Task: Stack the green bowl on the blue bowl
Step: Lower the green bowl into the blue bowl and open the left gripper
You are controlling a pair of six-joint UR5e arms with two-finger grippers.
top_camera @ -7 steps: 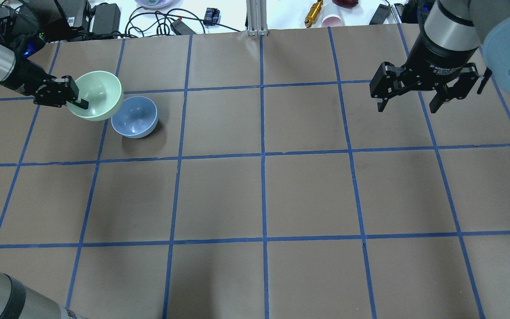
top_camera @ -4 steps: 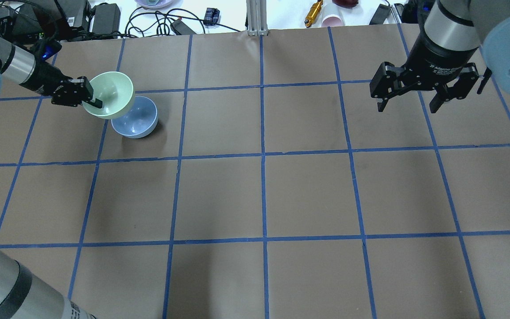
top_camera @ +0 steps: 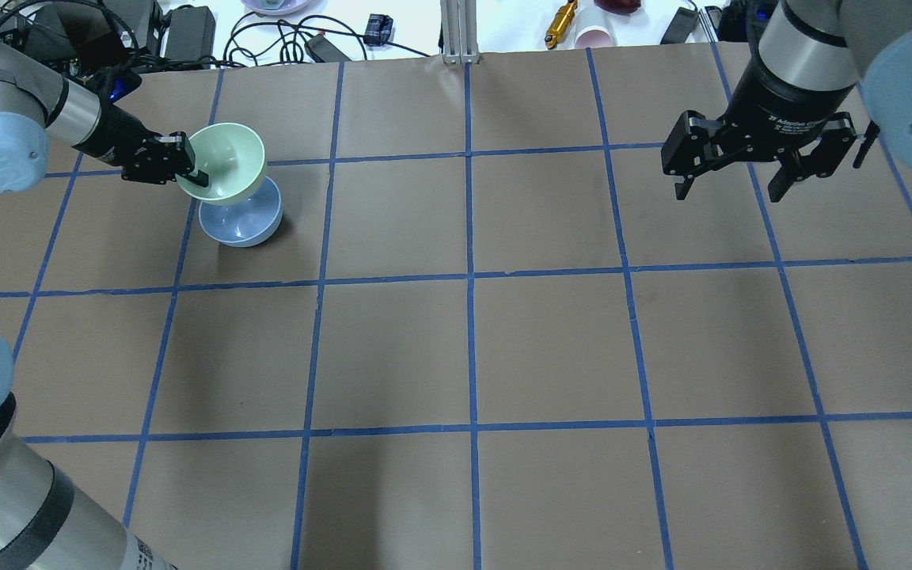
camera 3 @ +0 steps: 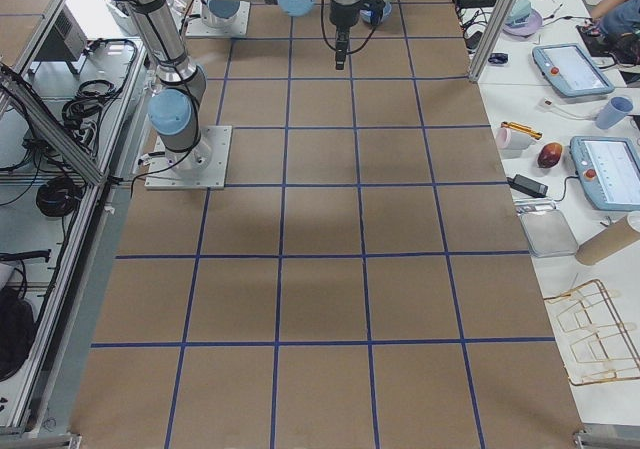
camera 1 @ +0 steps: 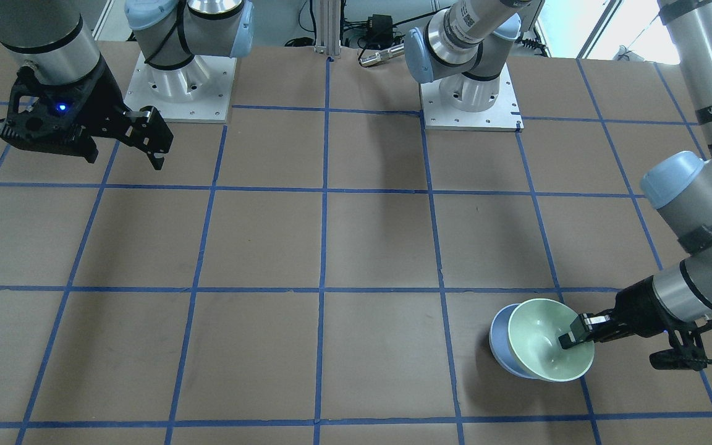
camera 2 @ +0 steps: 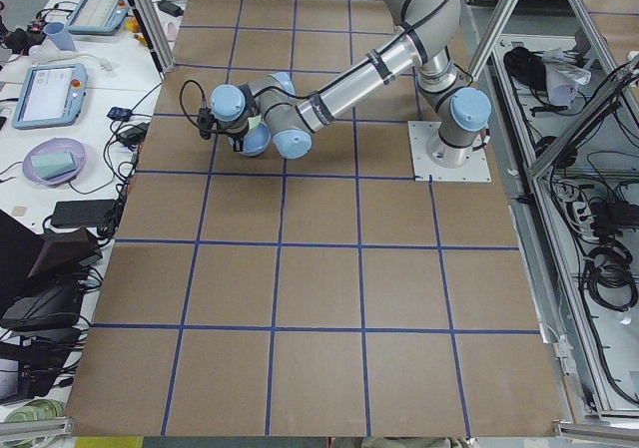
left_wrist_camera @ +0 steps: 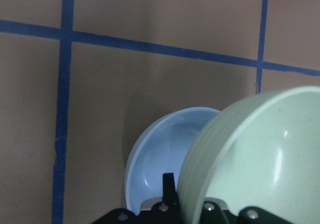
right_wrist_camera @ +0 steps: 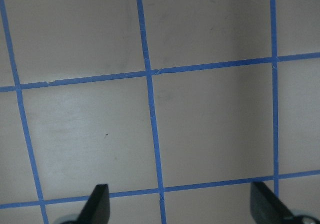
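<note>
Since a second ago, the green bowl (top_camera: 228, 162) has been carried toward 3 o'clock in the overhead view. It was hanging at about 10 o'clock of the blue bowl (top_camera: 241, 223), the two rims barely overlapping. Now it is covering the blue bowl's far half from about 11 o'clock. The left arm has swung in with it, its elbow joint now showing at the 9 o'clock edge of that view.

The left gripper (top_camera: 195, 176) is clamping the green bowl's rim at its 9 o'clock side, one finger inside the bowl and one outside. It is holding the bowl tilted, with the opening leaning toward the table's far edge. From across the table, the green bowl is hiding most of the blue one, leaving only a blue crescent at 9 o'clock. Whether the two bowls are touching I cannot tell. The wrist camera is looking past the green bowl's wall into the blue bowl's open hollow.

The blue bowl has not shifted — it is sitting upright on the brown gridded table (top_camera: 551, 340), in the same taped square at about 10 o'clock of the tabletop. The right gripper (top_camera: 729, 188) is hanging where it was, at about 2 o'clock, well apart from the bowls — its fingers are spread wide with only bare table below them.
</note>
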